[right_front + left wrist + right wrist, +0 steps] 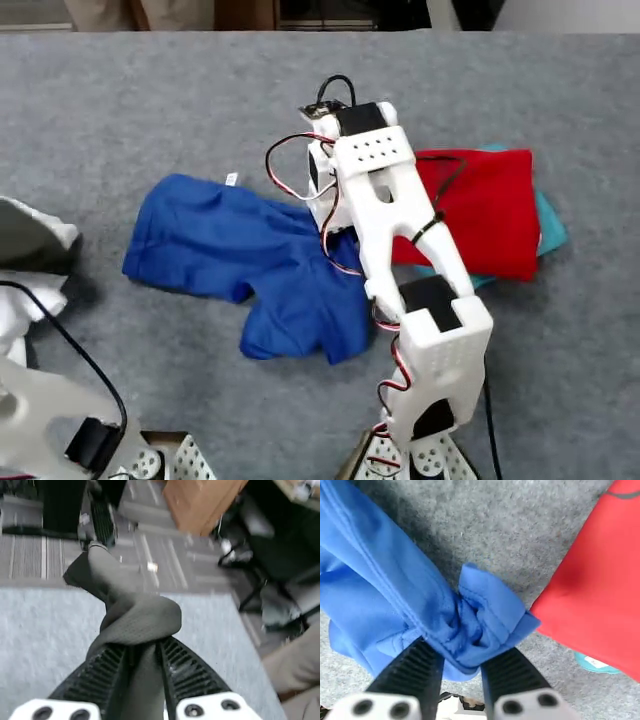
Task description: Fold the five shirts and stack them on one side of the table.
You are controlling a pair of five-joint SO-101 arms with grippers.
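**Desk:** Where is the blue shirt?

**Field:** The blue shirt (250, 265) lies rumpled and spread near the middle of the grey table (150, 110). The right arm (400, 230) stretches over its edge. In the right wrist view, the right hand (457, 652) is clamped on a bunched fold of that shirt, with cloth bulging out between the two dark fingers (412, 667).

**Desk:** And what lies beside it?

**Field:** The red shirt (480, 210) lies flat just beside the blue one, on the side away from the left arm. A teal shirt (552, 228) sits under it, showing at its far edge and corner.

**Desk:** What about the left hand?

**Field:** The left hand (145, 647) is closed on a grey shirt (135, 615), and a twisted roll of the fabric runs out from between its ribbed fingers (107, 672). The table's surface lies beneath it, and the floor (150, 545) shows beyond the table's edge. From above, grey cloth shows at the table's edge beside the left arm (60, 420), with a white cloth (15, 300) just beside it. Whether that white piece is a shirt cannot be told.
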